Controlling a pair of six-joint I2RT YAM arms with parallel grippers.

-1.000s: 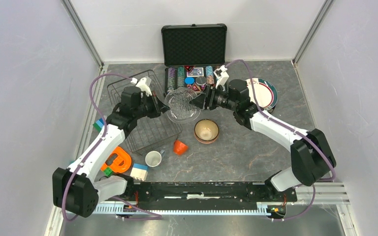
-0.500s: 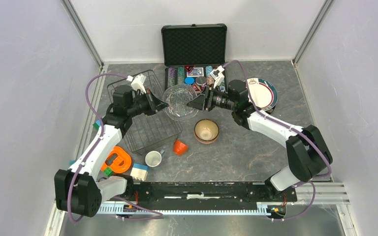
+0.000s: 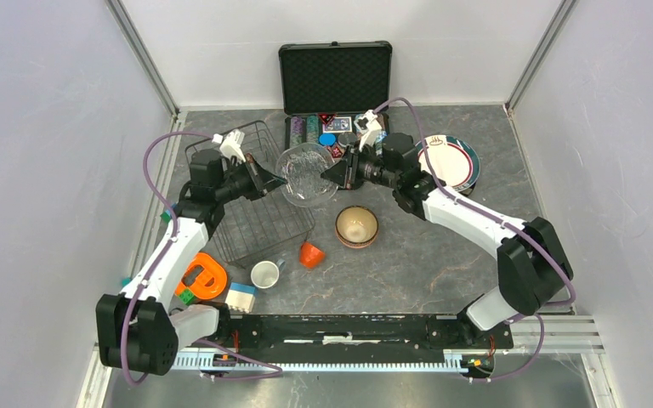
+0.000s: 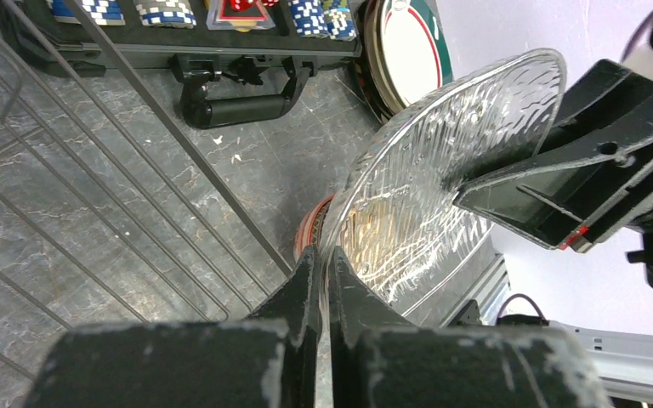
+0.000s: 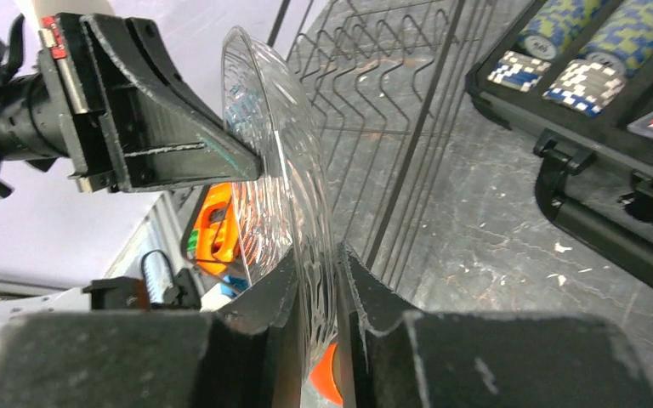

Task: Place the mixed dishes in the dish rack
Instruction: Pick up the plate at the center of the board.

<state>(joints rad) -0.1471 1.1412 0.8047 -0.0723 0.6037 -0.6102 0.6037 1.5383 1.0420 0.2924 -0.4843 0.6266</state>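
Observation:
A clear ribbed glass plate (image 3: pixel 308 173) hangs in the air between both arms, just right of the black wire dish rack (image 3: pixel 247 195). My left gripper (image 3: pixel 274 179) is shut on its left rim (image 4: pixel 442 161). My right gripper (image 3: pixel 330 176) is shut on its right rim (image 5: pixel 281 170). On the table lie a tan bowl with red-patterned outside (image 3: pixel 357 226), an orange cup (image 3: pixel 310 254), a white cup (image 3: pixel 264 274) and a stack of plates (image 3: pixel 452 161) at the right. The rack's wires show in both wrist views (image 4: pixel 93 170) (image 5: pixel 391 110).
An open black case of poker chips (image 3: pixel 335 93) stands behind the plate. An orange ring toy (image 3: pixel 204 277) and a white-and-blue block (image 3: pixel 240 297) lie near the left arm's base. Grey walls close in both sides.
Both grippers and the glass plate have barely moved. The left grip has held, and the right gripper has now closed on the plate.

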